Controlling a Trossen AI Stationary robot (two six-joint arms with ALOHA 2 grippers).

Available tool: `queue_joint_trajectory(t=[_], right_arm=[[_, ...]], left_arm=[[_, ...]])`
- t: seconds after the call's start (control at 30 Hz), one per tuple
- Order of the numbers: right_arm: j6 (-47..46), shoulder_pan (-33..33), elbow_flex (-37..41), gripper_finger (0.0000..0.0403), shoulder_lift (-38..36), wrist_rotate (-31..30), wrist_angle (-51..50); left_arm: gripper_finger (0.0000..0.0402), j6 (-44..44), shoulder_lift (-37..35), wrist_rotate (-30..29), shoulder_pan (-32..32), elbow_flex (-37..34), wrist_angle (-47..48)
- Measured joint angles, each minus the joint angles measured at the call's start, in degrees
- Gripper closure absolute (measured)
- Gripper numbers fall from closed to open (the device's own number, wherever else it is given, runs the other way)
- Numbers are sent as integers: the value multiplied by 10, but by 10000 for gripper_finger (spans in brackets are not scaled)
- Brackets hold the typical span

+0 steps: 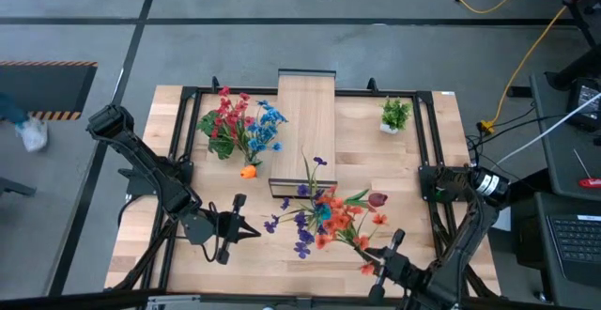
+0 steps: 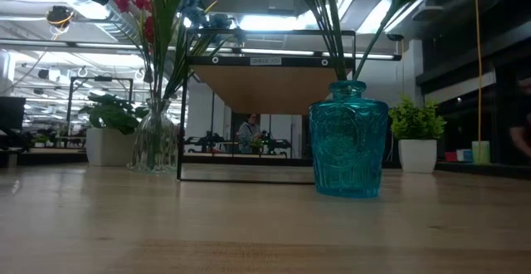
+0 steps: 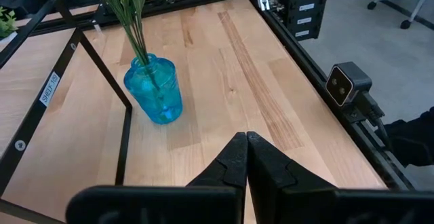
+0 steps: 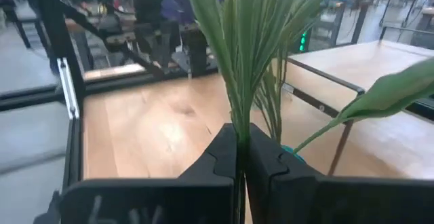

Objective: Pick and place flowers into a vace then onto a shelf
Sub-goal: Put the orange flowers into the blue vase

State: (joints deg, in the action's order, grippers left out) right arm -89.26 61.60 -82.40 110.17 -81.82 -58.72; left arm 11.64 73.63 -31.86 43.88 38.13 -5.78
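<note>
From above we see the flowers [image 1: 324, 218] as a spray of orange and purple blooms with a dark red tulip, low and right of centre in the frame, just below the near end of the shelf [image 1: 304, 131], a long light-wood board running up the middle. A second bunch [image 1: 239, 124], red and blue, stands upper left of the shelf. The left pincer [image 1: 252, 232] lies left of the spray, apart from it. The right pincer [image 1: 373, 271] sits at the spray's lower right edge.

At bench height, green stems rise from a blue glass vase [image 2: 348, 149] right of centre; the red and blue bunch stands in a clear vase [image 2: 154, 144] at left.

The left wrist view shows the left pincer [image 3: 247, 141] shut on nothing, the blue vase at upper left, well apart.

In the right wrist view the right pincer [image 4: 241, 142] looks closed on a green stem [image 4: 239, 108], as far as we can tell.
</note>
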Motion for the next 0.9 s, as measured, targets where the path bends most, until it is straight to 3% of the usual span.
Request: queue_joint_trajectory(t=[0.17, 0.57, 0.9], right_arm=[[44, 5, -25, 396, -40, 35, -39], [236, 45, -26, 396, -171, 205, -16], [255, 85, 2, 397, -216, 263, 27]], left_arm=[[398, 0, 0, 0, 0, 0, 0], [398, 1, 0, 0, 0, 0, 0], [396, 2, 0, 0, 0, 0, -20]])
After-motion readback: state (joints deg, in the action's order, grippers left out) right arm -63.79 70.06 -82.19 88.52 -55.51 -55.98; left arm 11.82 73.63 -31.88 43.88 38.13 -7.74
